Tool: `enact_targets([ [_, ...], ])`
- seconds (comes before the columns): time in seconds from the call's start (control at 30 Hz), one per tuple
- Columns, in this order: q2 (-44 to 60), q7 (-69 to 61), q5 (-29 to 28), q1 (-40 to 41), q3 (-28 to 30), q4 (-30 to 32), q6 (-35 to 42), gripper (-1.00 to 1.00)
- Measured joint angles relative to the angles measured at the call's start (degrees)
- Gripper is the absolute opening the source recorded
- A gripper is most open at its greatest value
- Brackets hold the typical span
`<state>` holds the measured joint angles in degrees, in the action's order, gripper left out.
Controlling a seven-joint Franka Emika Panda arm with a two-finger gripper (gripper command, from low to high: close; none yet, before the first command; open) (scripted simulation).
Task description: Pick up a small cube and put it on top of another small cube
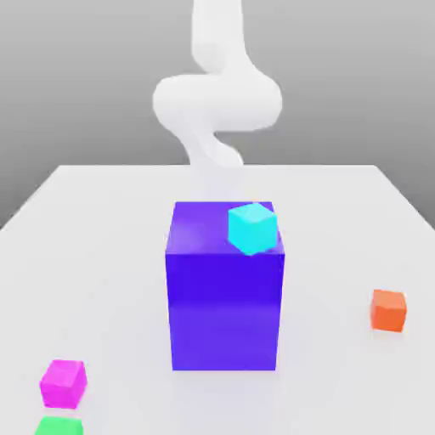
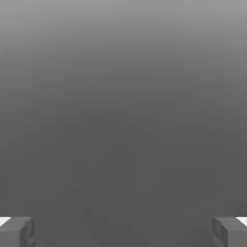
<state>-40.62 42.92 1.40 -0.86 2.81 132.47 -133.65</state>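
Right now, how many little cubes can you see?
4. A small cyan cube sits on the big blue-violet block; a small orange cube lies at the exterior view's right; a small magenta-pink cube and small green cube lie lower left. More may hide behind the block.

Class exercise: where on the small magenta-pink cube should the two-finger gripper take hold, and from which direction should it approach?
Grip the magenta-pink cube across two opposite vertical faces, probably coming straight down from above. It sits flat on the table, so its top is free. The green cube lies close in front, so closing on the other pair of faces looks safer. The gripper is open.
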Motion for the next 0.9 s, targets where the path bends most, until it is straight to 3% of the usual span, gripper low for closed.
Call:
enact_targets([
  [0.47, 29.4, -18.1, 10.1, -2.8, 14.4, 3.8, -10.3, 0.0],
  [0.7, 43.9, -26.6, 14.6, 0.6, 17.3, 5.7, -15.4, 0.0],
  [0.9, 55.2, -30.8, 13.9, 4.0, 18.9, 7.6, -20.5, 0.0],
])
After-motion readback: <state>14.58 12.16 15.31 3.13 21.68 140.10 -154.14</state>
